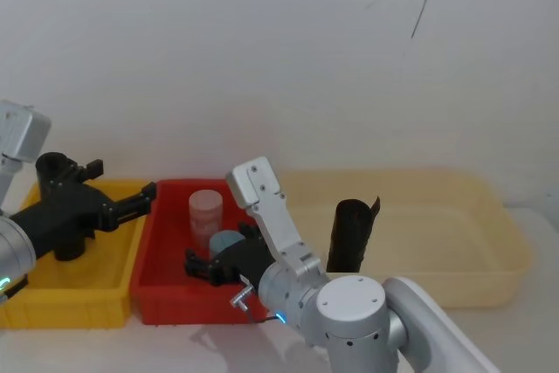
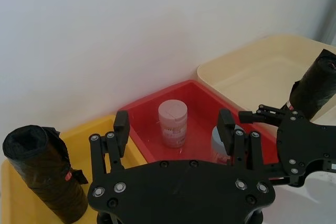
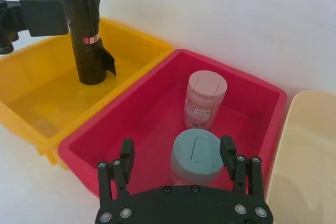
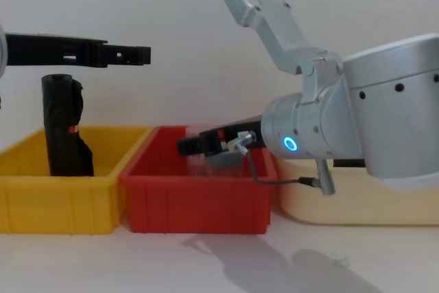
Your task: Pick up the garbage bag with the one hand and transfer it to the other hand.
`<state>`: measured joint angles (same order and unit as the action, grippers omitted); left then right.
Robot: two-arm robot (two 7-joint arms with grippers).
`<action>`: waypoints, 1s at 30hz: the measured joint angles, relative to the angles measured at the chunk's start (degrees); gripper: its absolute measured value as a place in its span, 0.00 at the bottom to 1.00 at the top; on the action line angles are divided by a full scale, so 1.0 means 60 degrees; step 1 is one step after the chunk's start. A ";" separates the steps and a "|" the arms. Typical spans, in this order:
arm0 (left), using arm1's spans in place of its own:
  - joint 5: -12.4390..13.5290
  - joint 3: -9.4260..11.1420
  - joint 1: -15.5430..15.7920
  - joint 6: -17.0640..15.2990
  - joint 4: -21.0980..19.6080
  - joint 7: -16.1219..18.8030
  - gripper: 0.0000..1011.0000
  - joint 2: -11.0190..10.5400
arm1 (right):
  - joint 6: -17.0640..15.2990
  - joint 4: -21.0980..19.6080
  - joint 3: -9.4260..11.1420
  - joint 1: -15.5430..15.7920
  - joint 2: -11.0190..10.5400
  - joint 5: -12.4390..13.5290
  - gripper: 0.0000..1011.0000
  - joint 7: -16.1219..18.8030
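Yellow bin (image 1: 79, 307), leftmost; holds a slim black roll (image 3: 86, 40) with red mark and loose flap, upright, below and behind the left fingertips, not touched. Left gripper (image 2: 173, 121), green-ring arm; held level above the yellow bin, fingers spread wide with nothing between them, tips towards the red bin (image 1: 175, 299). The red bin holds a pink jar (image 1: 206, 211), ahead of the left fingertips, and a blue-lidded jar (image 3: 197, 153). Right gripper (image 3: 176, 150), blue-ring arm; lowered into the red bin, fingers spread, the blue-lidded jar between them, contact not discernible. Cream bin (image 1: 489, 286), rightmost; holds the garbage bag (image 1: 349, 238), upright, well apart from both pairs of fingers, ungripped.
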<state>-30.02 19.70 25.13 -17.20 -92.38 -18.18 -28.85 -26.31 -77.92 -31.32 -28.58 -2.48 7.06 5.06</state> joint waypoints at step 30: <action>0.0000 0.0000 0.0000 0.0000 0.0000 0.0000 0.99 0.0000 | -0.0252 0.0657 0.0011 -0.0386 0.0054 -0.0586 0.99 -0.0174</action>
<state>-30.02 19.70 25.13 -17.20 -92.38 -18.18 -28.85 -27.82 -73.98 -31.25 -30.90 -2.15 3.55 4.01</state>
